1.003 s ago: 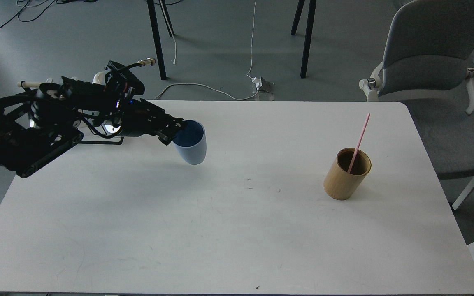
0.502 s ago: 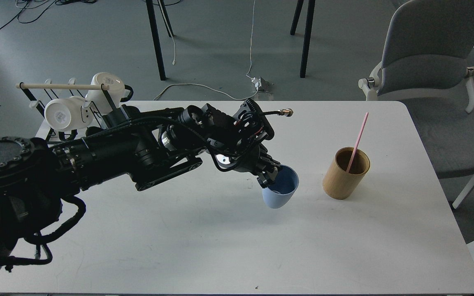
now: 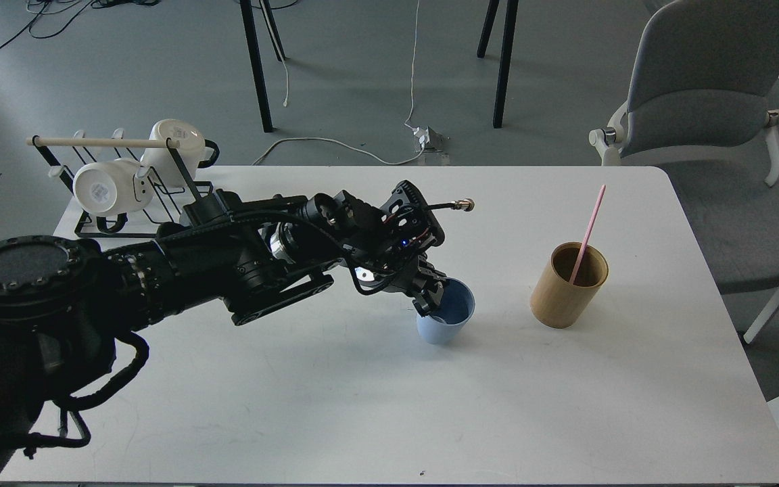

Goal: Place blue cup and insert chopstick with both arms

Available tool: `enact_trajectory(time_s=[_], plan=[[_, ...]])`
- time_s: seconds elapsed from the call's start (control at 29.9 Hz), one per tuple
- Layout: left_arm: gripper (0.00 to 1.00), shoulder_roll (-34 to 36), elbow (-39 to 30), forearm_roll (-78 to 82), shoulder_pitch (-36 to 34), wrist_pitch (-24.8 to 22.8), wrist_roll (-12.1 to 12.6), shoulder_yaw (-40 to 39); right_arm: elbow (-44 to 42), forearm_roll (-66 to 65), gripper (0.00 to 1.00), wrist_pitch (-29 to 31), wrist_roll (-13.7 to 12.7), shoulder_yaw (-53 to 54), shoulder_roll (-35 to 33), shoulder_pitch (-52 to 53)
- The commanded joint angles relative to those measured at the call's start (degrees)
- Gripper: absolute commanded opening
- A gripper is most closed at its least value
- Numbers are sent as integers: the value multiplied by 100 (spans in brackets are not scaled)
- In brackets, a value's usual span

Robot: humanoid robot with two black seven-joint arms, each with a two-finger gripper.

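Note:
The pale blue cup (image 3: 447, 318) stands upright near the middle of the white table (image 3: 389, 406), mouth up. My left gripper (image 3: 432, 299) is at its left rim, one finger inside and one outside, shut on the rim. The left arm reaches in from the left across the table. The pink chopstick (image 3: 587, 233) leans upright in the tan wooden holder (image 3: 567, 287), to the right of the cup. My right arm and gripper are out of view.
A black rack (image 3: 126, 196) with a pale wooden rod and two white mugs (image 3: 102, 189) stands at the table's back left corner. A grey chair (image 3: 700, 101) is beyond the right edge. Table legs and cables are on the floor behind.
My left arm carried the blue cup from the back left toward the middle, then drew it a little left and set it upright on the table.

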Motion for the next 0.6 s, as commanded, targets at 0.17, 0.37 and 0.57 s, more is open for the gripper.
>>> enact_trajectory(time_s=[0.17,0.37,0.57], plan=[[52,71,-34,-71,12,-13,0,-79,0,-3,99,0,1,-9,-8,9],[70,316,-105,-447,3,171,-70,-307,18,-3,99,0,-17,-106,-122,9],[90,993,-202,-2299,38,453,-79,-1377,482,-65,99,0,-26,-343,-429,88]])
